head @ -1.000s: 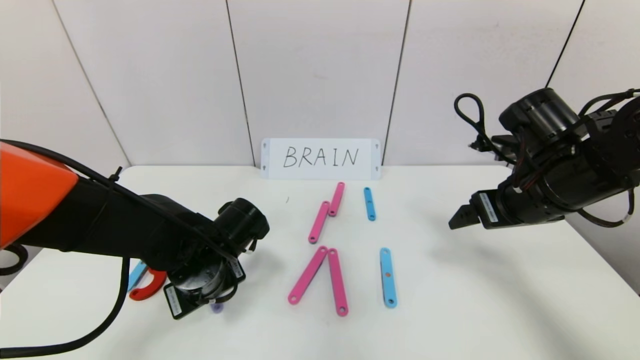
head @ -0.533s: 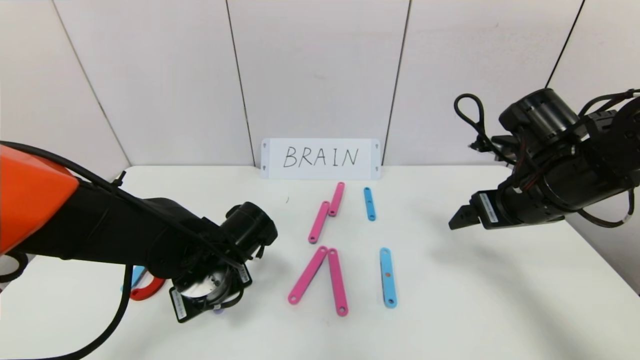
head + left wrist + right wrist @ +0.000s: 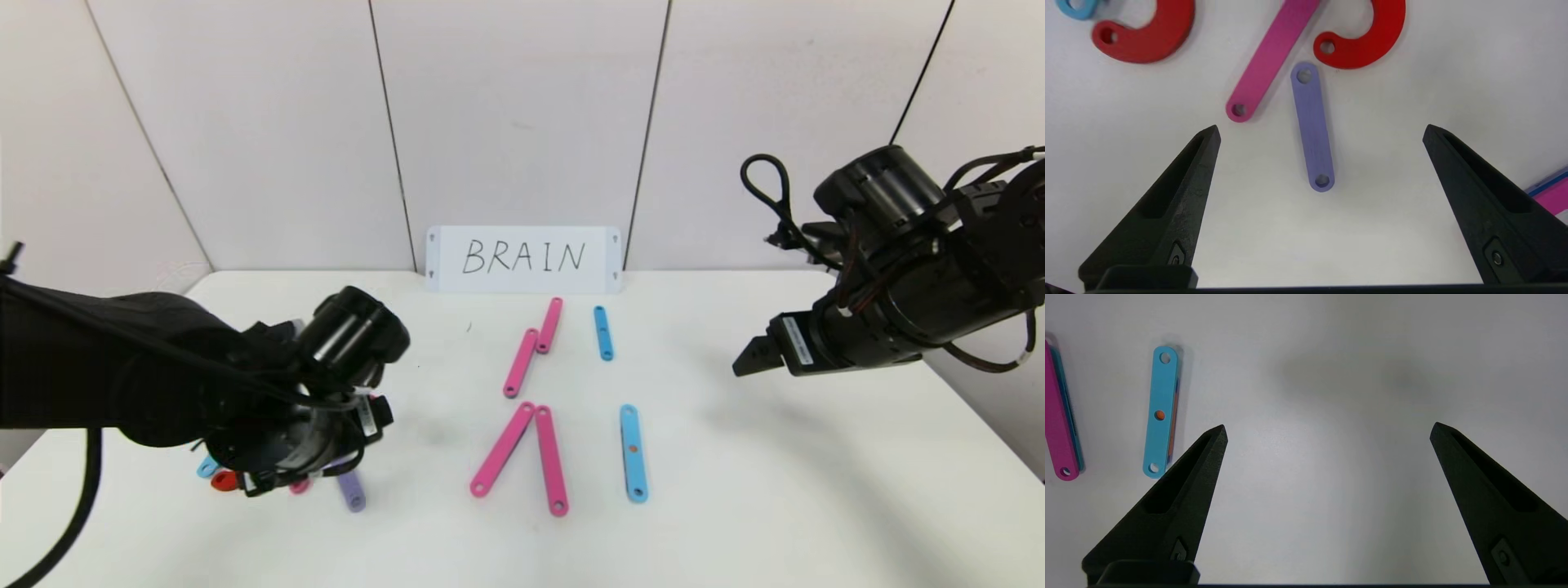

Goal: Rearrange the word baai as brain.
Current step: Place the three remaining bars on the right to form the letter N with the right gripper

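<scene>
The word is laid out in flat holed strips on the white table (image 3: 735, 490). A purple strip (image 3: 1312, 126) lies flat beside a pink strip (image 3: 1274, 57), two red arcs (image 3: 1147, 36) (image 3: 1372, 36) and a light-blue strip end (image 3: 1075, 6). My left gripper (image 3: 1321, 130) hovers open over the purple strip, its fingers well apart from it and holding nothing. In the head view the purple strip (image 3: 352, 492) shows just past the left wrist. Mid-table lie more pink strips (image 3: 502, 449) (image 3: 521, 363) and light-blue strips (image 3: 633, 453) (image 3: 603, 333). My right gripper (image 3: 739, 363) hangs open and empty at the right.
A white card with handwritten BRAIN (image 3: 523, 259) leans on the back wall. The left arm covers most of the pieces at the front left. In the right wrist view, a light-blue strip (image 3: 1160, 412) and a pink strip (image 3: 1057, 416) lie off to one side of the right gripper (image 3: 1327, 428).
My left gripper has opened and let go of the purple strip, which now lies on the table. The left arm has risen. The right arm has not moved.
</scene>
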{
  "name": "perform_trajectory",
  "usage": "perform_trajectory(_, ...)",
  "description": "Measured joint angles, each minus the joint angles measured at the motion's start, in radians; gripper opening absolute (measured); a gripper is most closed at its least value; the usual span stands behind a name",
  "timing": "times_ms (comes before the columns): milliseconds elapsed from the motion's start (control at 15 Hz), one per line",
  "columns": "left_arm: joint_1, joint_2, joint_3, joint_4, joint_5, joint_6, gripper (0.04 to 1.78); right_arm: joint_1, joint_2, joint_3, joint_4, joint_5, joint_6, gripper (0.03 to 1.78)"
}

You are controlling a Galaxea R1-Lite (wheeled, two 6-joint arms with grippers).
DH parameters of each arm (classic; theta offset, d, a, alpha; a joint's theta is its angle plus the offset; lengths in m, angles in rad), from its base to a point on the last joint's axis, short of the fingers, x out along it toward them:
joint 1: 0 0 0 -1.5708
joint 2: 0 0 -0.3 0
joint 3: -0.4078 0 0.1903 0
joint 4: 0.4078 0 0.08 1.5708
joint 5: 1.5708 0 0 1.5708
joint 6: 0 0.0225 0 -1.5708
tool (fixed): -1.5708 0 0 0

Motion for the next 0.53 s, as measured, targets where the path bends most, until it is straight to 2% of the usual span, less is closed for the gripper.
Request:
perform_trajectory(267,0.099,-0.066,0.060,-0.094,-0.068,0.115,1.73,0.001,-0.005,0.001,-0.001,0.000,0.000,1.74)
perform_trajectory(533,0.145,-0.077,0.153,-0.280,-0.117,0.237,1.73,0.001,-0.002,0.002,-0.002,0.001,0.000,1.74)
